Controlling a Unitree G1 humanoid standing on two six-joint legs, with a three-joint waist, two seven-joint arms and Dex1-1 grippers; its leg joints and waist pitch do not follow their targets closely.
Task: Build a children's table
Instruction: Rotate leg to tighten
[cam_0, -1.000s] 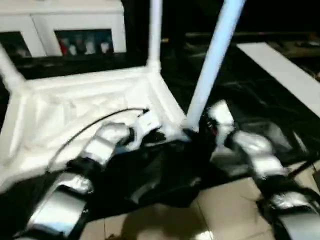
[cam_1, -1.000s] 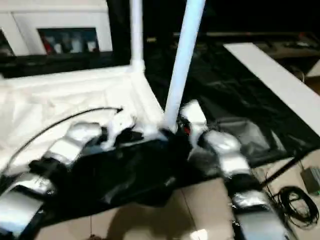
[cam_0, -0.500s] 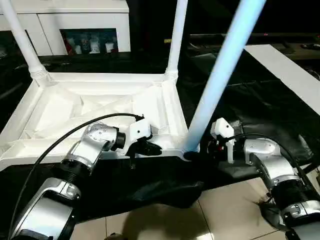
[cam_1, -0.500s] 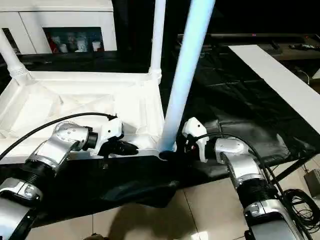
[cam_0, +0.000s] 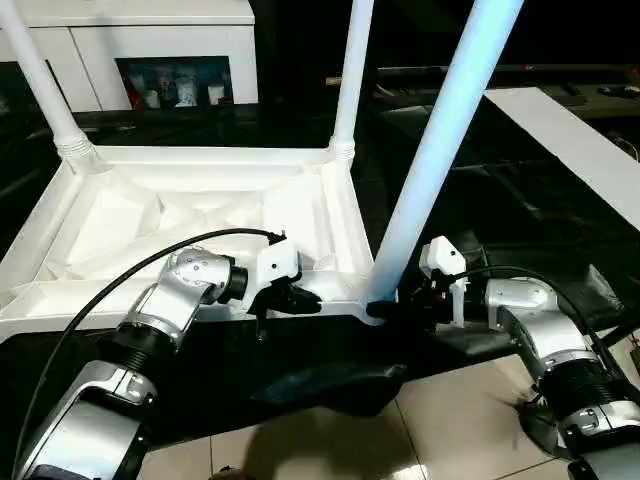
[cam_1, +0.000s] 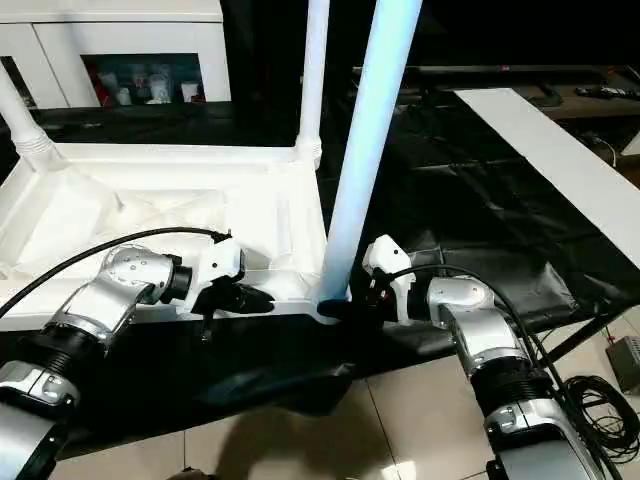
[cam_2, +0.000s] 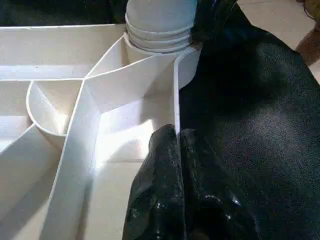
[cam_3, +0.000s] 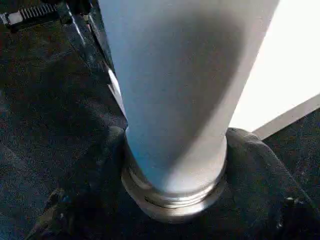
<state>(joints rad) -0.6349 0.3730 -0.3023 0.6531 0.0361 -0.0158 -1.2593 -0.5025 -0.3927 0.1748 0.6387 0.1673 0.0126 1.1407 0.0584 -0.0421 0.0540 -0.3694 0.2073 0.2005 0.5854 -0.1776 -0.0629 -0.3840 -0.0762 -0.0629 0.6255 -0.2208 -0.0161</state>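
From the head camera, a white plastic table top (cam_0: 190, 215) lies upside down on a black cloth (cam_0: 330, 375), ribbed underside facing up. Three white legs stand upright in its corner sockets: a far left leg (cam_0: 40, 85), a far right leg (cam_0: 350, 75), and a near right leg (cam_0: 440, 150) rising closest to the robot. The left gripper (cam_0: 300, 298) rests at the near rim of the top, its two black fingers closed with the rim's thin wall between them. The right gripper (cam_0: 392, 309) sits at the foot of the near right leg. A white glass-door cabinet (cam_0: 150, 60) stands behind. In the left wrist view, the closed fingers (cam_2: 165, 175) lie on either side of the top's thin outer wall, and the leg's ribbed base (cam_2: 160, 27) sits in its round socket just beyond. In the right wrist view, the near right leg (cam_3: 185, 90) rises between that gripper's fingers (cam_3: 95, 170), which stand apart on either side of the leg's base; whether they press on it cannot be told.
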